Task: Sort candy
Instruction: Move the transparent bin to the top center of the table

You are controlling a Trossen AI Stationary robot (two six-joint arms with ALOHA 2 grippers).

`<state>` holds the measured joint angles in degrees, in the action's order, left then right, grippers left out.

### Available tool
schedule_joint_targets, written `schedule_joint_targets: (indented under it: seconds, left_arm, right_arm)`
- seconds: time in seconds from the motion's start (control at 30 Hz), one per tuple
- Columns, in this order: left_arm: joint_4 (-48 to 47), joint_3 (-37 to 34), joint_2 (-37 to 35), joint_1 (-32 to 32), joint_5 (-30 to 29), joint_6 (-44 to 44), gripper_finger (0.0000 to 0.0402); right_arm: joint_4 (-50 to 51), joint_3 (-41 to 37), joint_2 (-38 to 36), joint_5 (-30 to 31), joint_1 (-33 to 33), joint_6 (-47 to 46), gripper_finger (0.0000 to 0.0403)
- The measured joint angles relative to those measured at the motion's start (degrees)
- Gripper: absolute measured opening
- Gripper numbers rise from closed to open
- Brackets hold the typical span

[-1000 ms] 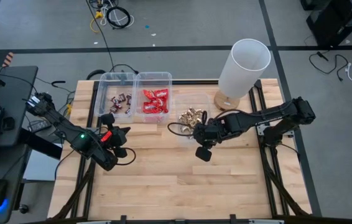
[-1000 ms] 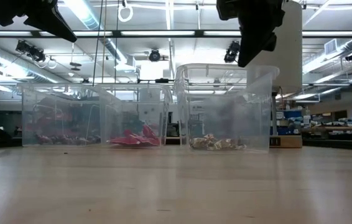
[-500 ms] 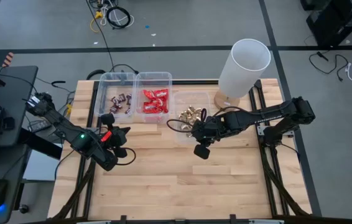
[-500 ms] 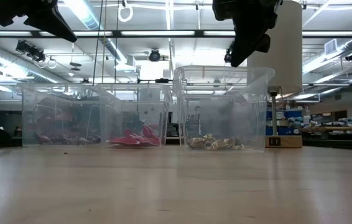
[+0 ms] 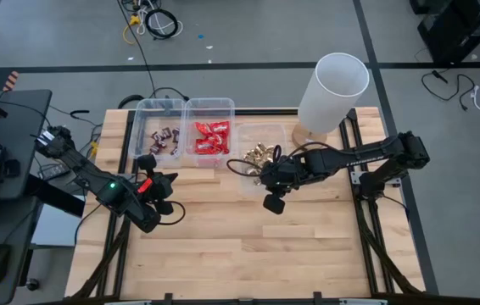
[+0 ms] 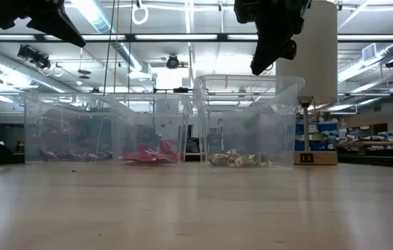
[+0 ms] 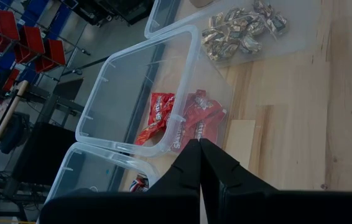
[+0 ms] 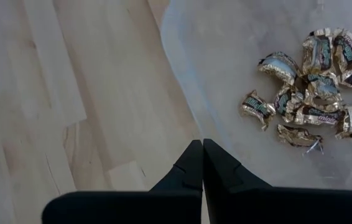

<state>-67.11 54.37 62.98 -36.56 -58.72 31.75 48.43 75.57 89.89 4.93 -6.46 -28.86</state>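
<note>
Right gripper (image 8: 202,163) shut, over gold-candy bin (image 8: 182,81) edge | front table (image 5: 248,254) bare

The red packets (image 7: 188,121) in the clear bin (image 7: 111,102) bear white lettering that looks like "Skittles". The gold-foil pieces (image 8: 316,87) carry small print too fine to read

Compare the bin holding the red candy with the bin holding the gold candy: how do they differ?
The red-candy bin is the middle one of the row, touching the bin of dark bars; the gold-candy bin stands apart, nearest the white cylinder. The red packets lie flat and overlapping; the gold pieces are crumpled, bunched at one side. The right gripper hangs by the gold bin only. Both bins are clear plastic, open-topped.
</note>
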Motion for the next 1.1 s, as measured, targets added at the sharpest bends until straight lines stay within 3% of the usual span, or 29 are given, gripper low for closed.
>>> schedule_joint_targets:
  seconds: [0.3,1.1]
  left_arm:
    - [0.0,0.0,0.0,0.0,0.0,0.0,0.0000]
    - [0.0,0.0,0.0,0.0,0.0,0.0,0.0000]
  right_arm:
    - [-4.5,0.0,0.0,1.1,-1.1,1.9,0.0000]
    - [-1.0,0.0,0.0,1.5,-3.2,1.5,0.0000]
